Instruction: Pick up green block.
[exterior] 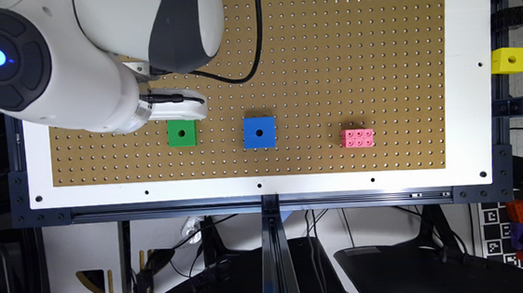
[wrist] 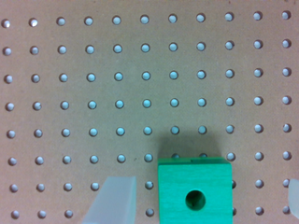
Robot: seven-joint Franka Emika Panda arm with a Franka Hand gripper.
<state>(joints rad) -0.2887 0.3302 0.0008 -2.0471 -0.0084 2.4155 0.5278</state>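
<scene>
The green block [exterior: 181, 133] is a bright green cube with a round dark hole in its top, resting on the brown pegboard [exterior: 328, 43] toward the exterior view's left. My gripper [exterior: 177, 109] hangs right beside and over it, its white body touching the block's far edge in that picture. In the wrist view the green block [wrist: 195, 191] lies between my two pale fingertips [wrist: 114, 198], nearer to the one on the left. The gripper [wrist: 203, 200] is open, with a gap to the block on both sides.
A larger blue cube [exterior: 259, 132] with a hole sits mid-board, and a pink studded brick [exterior: 357, 137] lies farther toward the exterior view's right. A yellow cube [exterior: 508, 60] stands off the board's right edge. The arm's bulk covers the board's upper left.
</scene>
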